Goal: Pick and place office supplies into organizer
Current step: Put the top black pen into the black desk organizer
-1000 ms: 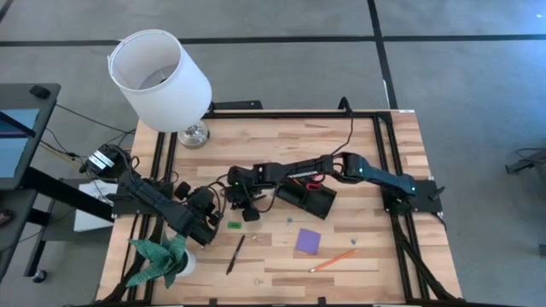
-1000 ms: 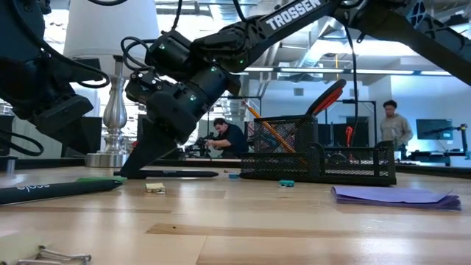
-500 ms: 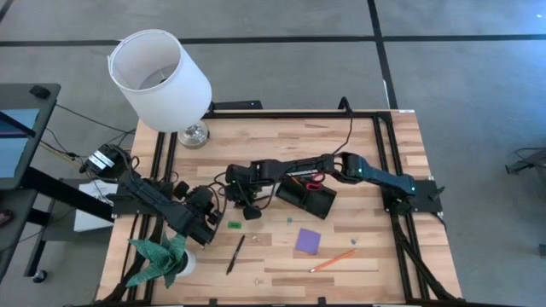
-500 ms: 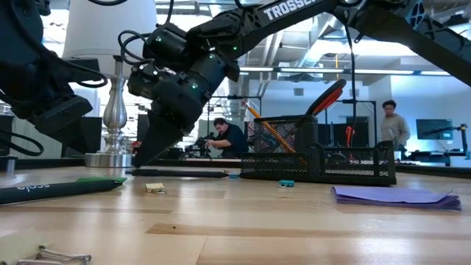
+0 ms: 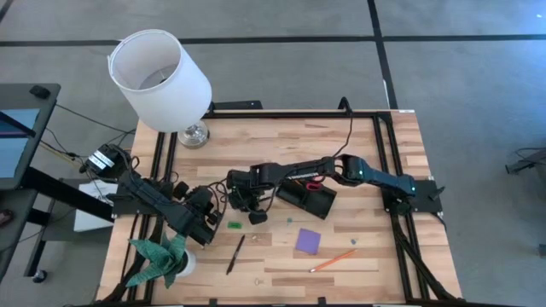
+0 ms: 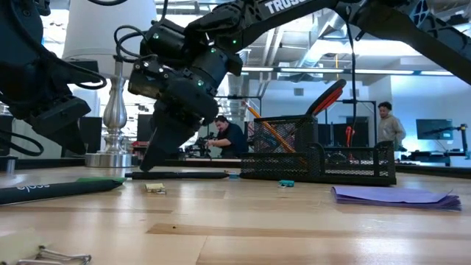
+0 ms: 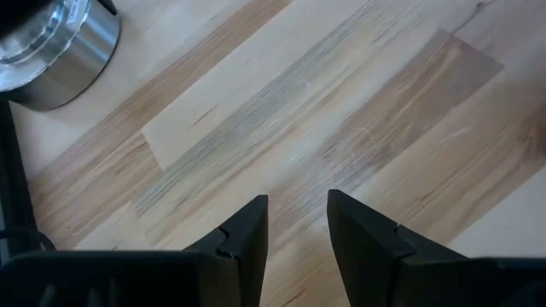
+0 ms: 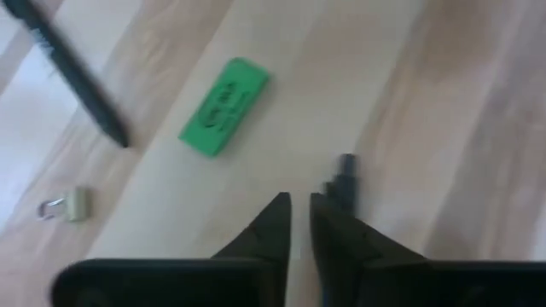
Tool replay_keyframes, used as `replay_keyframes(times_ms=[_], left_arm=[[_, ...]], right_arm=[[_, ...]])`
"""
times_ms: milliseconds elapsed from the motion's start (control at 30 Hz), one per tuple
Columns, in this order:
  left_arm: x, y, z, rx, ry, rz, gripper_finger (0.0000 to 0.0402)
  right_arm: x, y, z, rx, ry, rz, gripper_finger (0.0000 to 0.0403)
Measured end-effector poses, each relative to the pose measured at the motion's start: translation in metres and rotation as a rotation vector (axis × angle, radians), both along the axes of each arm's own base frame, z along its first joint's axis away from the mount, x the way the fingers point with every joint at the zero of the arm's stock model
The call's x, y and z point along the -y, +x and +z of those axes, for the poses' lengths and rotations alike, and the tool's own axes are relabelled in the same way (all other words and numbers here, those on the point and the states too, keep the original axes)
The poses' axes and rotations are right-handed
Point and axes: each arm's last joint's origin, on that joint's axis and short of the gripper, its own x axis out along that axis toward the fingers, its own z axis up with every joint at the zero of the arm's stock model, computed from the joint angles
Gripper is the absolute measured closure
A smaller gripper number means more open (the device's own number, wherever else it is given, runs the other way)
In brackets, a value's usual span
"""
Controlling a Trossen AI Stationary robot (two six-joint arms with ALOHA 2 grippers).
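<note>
Wooden table [image 5: 281, 141] carried a black pen [image 6: 176, 175] lying flat beneath the right hand [image 6: 151, 160], whose nearly pressed-together fingers held nothing.

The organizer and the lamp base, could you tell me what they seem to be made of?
Organizer: black metal mesh, probably; background shows through its gridded walls. Lamp base: polished metal, seemingly; silvery, with mirror-like reflections.

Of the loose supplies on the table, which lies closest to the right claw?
The black pen, just beneath the right claw; the small green eraser, purple pad and orange pencil lie farther off.
</note>
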Motion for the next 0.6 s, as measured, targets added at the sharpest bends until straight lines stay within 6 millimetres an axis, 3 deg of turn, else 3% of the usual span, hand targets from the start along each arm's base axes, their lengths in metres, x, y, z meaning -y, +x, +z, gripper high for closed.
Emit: replay_keyframes(times_ms=[133, 367, 600], left_arm=[[0.0, 0.0, 0.0, 0.0, 0.0, -0.001, 0.0283], [0.0, 0.0, 0.0, 0.001, 0.0, 0.0, 0.0283], [0.0, 0.0, 0.0, 0.0, 0.0, -0.001, 0.0283]], right_arm=[[-0.012, -0.002, -0.001, 0.004, -0.066, 0.049, 0.0312], [-0.03, 0.0, 0.0, 0.058, -0.333, 0.017, 0.0222], [-0.035, 0.0, 0.001, 0.062, -0.359, 0.013, 0.0174]])
